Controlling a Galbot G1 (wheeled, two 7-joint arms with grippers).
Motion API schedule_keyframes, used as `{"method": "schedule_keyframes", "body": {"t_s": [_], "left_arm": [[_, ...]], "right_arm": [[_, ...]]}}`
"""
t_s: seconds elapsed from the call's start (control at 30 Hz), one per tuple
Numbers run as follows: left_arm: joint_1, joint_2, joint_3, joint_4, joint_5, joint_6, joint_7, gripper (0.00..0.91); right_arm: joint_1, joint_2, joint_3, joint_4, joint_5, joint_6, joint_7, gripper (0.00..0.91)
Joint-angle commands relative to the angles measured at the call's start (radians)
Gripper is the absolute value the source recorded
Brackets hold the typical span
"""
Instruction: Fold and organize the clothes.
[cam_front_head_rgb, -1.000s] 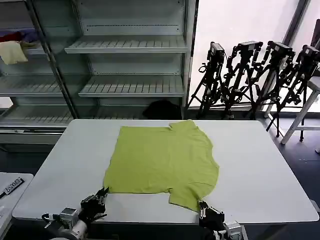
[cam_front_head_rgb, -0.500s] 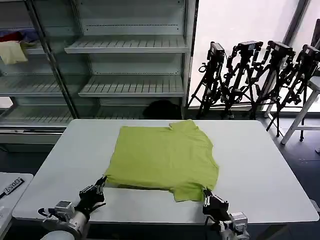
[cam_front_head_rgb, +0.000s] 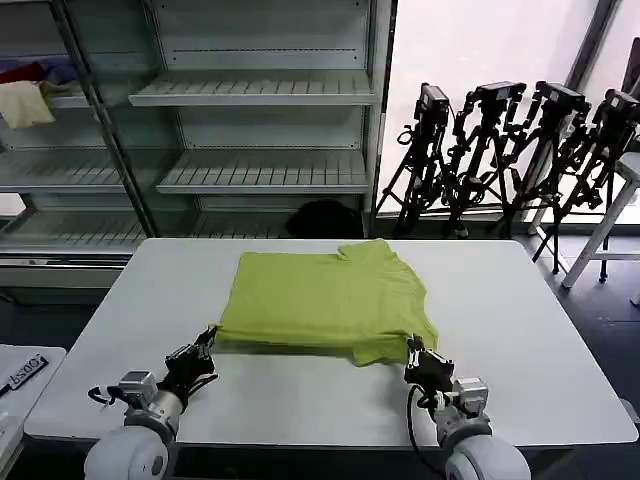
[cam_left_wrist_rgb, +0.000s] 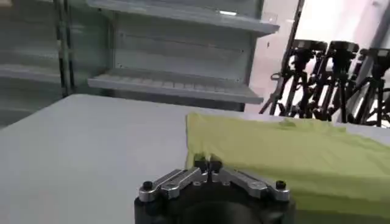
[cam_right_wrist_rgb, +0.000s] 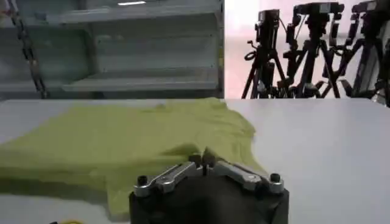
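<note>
The lime yellow-green cotton T-shirt (cam_front_head_rgb: 325, 305) lies on the smooth white rectangular bench (cam_front_head_rgb: 520, 350), its near hem lifted and doubled toward the middle, the soft cloth faintly creased. At the shirt's near left corner, the left gripper (cam_front_head_rgb: 203, 352) has its metal fingers pinched closed on the hem. At the shirt's near right corner, beside a short sleeve, the right gripper (cam_front_head_rgb: 417, 356) likewise has its fingers closed on the fabric edge.

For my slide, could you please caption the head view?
Both grippers, left and right, pinch the T-shirt near edge, folding it on the table.
</note>
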Motion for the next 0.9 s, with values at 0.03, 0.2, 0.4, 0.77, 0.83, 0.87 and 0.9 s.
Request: {"method": "schedule_keyframes", "body": {"t_s": [0.03,0.2,0.4,0.77,0.83,0.87,0.9], "left_arm": [[-0.090,-0.001,0.012,0.073,0.003,0.012,-0.010,0.010],[-0.111,0.002,0.025,0.110,0.028,0.012,-0.007,0.010],[-0.126,0.003,0.034,0.139,0.055,0.011,0.003,0.010],[-0.139,-0.004,0.042,0.173,0.081,-0.016,0.017,0.907],[-0.141,-0.004,0.041,0.174,0.080,-0.021,0.017,0.907],[-0.141,-0.004,0.041,0.173,0.079,-0.025,0.017,0.907],[-0.143,-0.004,0.040,0.172,0.079,-0.025,0.016,0.907]], "right_arm": [[0.087,0.003,0.002,-0.068,-0.006,-0.008,-0.004,0.000],[0.132,0.021,-0.012,-0.134,-0.035,-0.009,-0.015,0.000],[0.170,0.037,-0.024,-0.190,-0.059,-0.006,-0.024,0.000],[0.221,0.062,-0.032,-0.251,-0.102,0.009,-0.020,0.907],[0.219,0.062,-0.026,-0.252,-0.102,0.019,-0.018,0.907],[0.217,0.061,-0.022,-0.252,-0.101,0.020,-0.017,0.907],[0.216,0.060,-0.017,-0.251,-0.101,0.021,-0.017,0.907]]}}
